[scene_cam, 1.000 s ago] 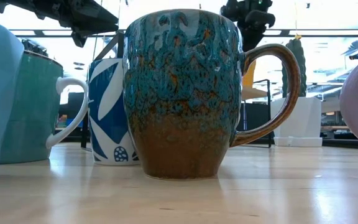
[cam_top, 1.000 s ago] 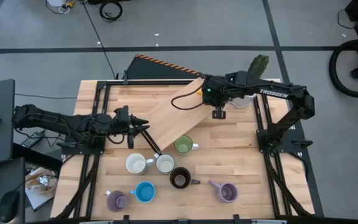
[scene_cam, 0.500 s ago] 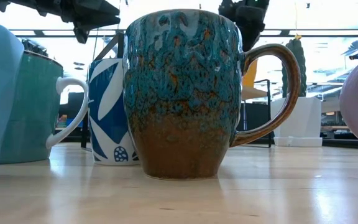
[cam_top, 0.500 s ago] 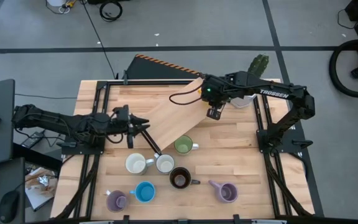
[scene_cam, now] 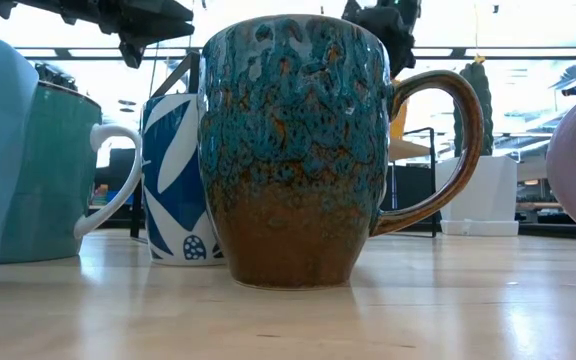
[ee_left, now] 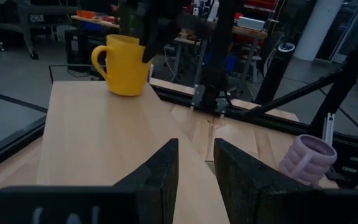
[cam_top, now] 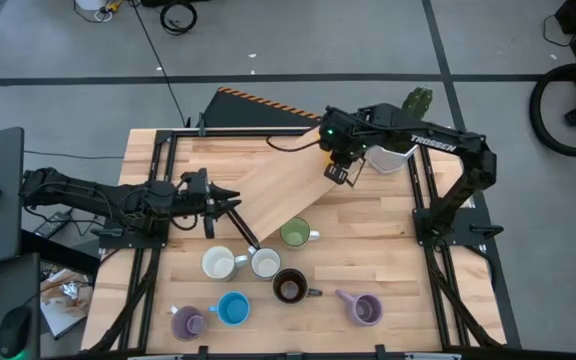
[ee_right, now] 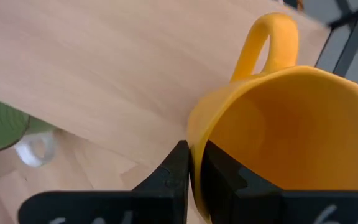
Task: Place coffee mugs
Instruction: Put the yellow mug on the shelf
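Note:
An orange-yellow mug (ee_left: 126, 65) is upright at the far end of a slanted wooden board (cam_top: 278, 180), with my right gripper (cam_top: 339, 175) shut on its rim from above; in the high view the gripper hides it. My left gripper (ee_left: 196, 155) hovers open at the board's near-left corner with nothing between its fingers. On the table near the front stand a green mug (cam_top: 294, 234), two white mugs (cam_top: 218, 263) (cam_top: 265, 263), a dark brown mug (cam_top: 289, 287), a blue mug (cam_top: 233, 308) and two purple mugs (cam_top: 188, 322) (cam_top: 364, 308). My right gripper pinches the orange mug's wall at the rim (ee_right: 197, 146), on the side away from the handle (ee_right: 267, 43), one finger inside the mug and one outside. The fingers come steeply from above. The mug is upright below them; whether its base rests on the board, I cannot tell.
A white pot with a green cactus (cam_top: 413, 105) stands at the far right, close behind my right arm. Black frame rails (cam_top: 423, 200) run along the table's sides. In the low view the dark brown mug (scene_cam: 298, 150) fills the foreground.
My right gripper has gone a little toward the table's far edge and left along the board and risen slightly, while its wrist has rolled.

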